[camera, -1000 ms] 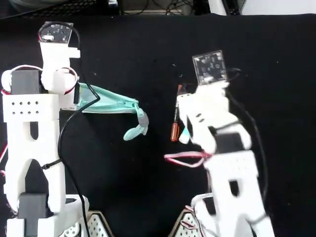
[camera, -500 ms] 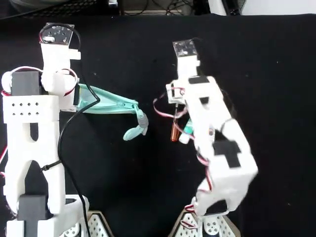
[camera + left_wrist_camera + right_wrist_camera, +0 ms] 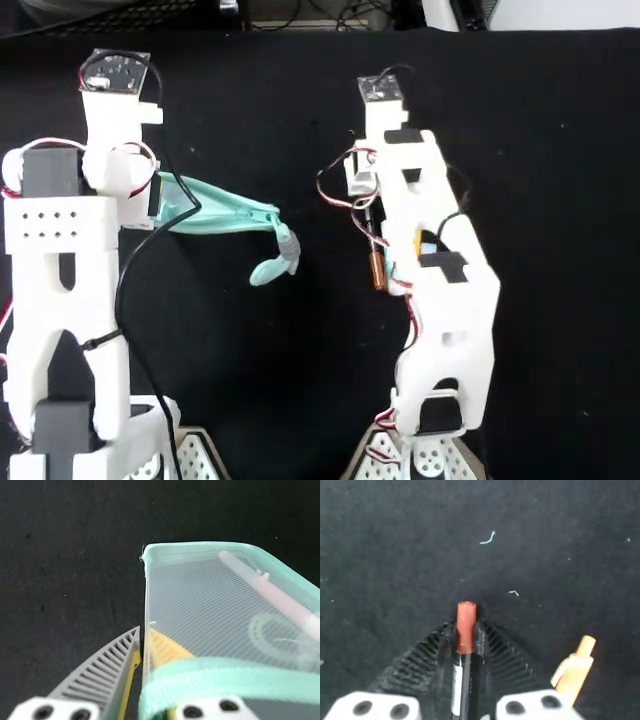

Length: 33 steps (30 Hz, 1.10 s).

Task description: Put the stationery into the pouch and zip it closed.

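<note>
A clear pouch with teal trim is held up above the black table, its mouth end and teal strap pointing toward the middle. My left gripper is shut on the pouch's other end, one finger on each side of the wall; a pink pen lies inside. My right gripper is shut on a red-capped pen. From above, that pen pokes out beside the right arm, to the right of the pouch's mouth. An orange pen lies on the table close beside the right gripper.
The black table cloth stretches open between the two arms and behind them. Red and white cables loop off the right arm's side. The left arm runs along the left edge.
The right arm has swung round and straightened over the two pens, covering the small light-blue item seen earlier. The red-capped pen has shifted slightly right. Left arm and pouch are unchanged.
</note>
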Available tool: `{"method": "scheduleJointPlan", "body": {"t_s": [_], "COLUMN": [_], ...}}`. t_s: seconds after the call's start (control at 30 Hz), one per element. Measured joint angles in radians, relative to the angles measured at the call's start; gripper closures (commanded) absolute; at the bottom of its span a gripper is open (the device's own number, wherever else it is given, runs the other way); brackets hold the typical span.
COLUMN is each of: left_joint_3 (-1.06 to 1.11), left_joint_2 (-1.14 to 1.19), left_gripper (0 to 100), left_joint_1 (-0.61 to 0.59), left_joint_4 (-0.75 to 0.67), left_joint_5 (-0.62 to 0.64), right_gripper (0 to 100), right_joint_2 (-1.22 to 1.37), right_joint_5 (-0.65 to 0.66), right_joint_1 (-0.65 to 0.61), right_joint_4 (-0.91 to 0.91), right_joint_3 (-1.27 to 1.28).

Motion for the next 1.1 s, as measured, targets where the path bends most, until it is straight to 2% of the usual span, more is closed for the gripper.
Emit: {"method": "scheduleJointPlan", "body": {"t_s": [0.27,0.47,0.6,0.7,0.83,0.97,1.1], "left_joint_3": [0.048,0.049,0.052,0.054,0.054,0.054,0.054], "left_joint_2": [-0.006,-0.006,-0.006,-0.006,-0.006,-0.006,-0.006], "left_gripper": [97,97,97,97,97,97,97], "left_joint_1": [0.029,0.044,0.044,0.044,0.044,0.044,0.044], "left_joint_4": [-0.034,-0.034,-0.037,-0.04,-0.04,-0.04,-0.04], "left_joint_5": [0.003,0.003,0.003,0.003,0.003,0.029,0.04], "right_gripper": [98.6,98.6,98.6,98.6,98.6,98.6,98.6], "right_joint_2": [-0.117,-0.437,-0.694,-0.904,-1.218,-1.521,-1.743], "right_joint_5": [0.0,0.003,0.066,0.091,0.095,0.097,0.098], "right_joint_1": [0.0,-0.003,-0.005,-0.005,-0.018,-0.101,-0.213], "right_joint_4": [-0.044,-0.232,-0.328,-0.331,-0.239,-0.157,-0.157], "right_joint_3": [0.138,0.488,0.723,0.824,0.833,0.833,0.832]}}
